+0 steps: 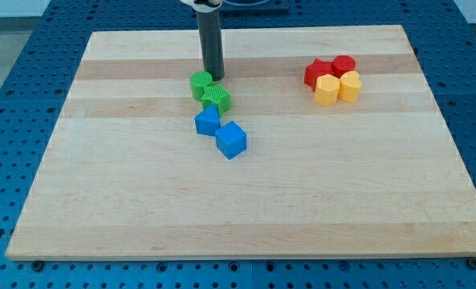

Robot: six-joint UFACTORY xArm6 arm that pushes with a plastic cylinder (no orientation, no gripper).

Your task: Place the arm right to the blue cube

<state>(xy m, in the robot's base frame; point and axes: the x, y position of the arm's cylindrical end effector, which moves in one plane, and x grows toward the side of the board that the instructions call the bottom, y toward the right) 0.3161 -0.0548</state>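
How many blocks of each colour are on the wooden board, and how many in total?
Green: 2, a green block and another green block, just below my tip.
Blue: 2, the blue cube and a second blue block.
Red: 2, a red block and another red block.
Yellow: 2, a yellow block and another yellow block.
Total: 8 blocks.

Pale, smooth wooden board [125, 201] – matt plastic-looking blue cube [231, 140] – dark matt rod [212, 44].
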